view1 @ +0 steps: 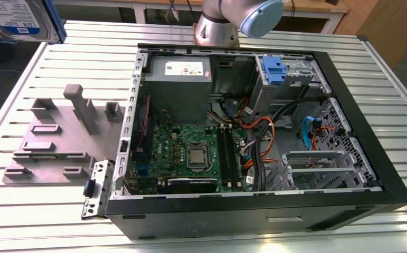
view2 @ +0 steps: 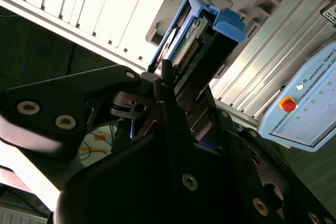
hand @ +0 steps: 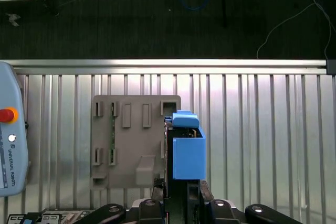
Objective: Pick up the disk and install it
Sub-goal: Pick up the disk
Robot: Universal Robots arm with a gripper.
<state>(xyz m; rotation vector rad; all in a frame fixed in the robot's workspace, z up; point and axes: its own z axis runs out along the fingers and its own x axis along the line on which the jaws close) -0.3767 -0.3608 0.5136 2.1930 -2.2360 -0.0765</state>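
Observation:
The disk (view1: 19,20) hangs high at the exterior view's far left, off the table corner, its white-and-blue label facing the camera. In the first wrist view the disk (hand: 185,148) appears edge-on with its blue plastic rails, above the slatted table beside the grey fixture plate (hand: 131,140). My gripper (hand: 181,191) is shut on the disk, its black fingers clamped on both faces. In the second wrist view the disk (view2: 197,45) sticks out past the gripper (view2: 176,90) with its connector edge showing.
An open computer case (view1: 371,174) lies on the slatted metal table (view1: 77,216), with a grey power supply (view1: 178,79) and a drive bay with a blue latch (view1: 274,71). A grey fixture (view1: 56,142) stands at its left. A teach pendant (hand: 10,150) lies near the table edge.

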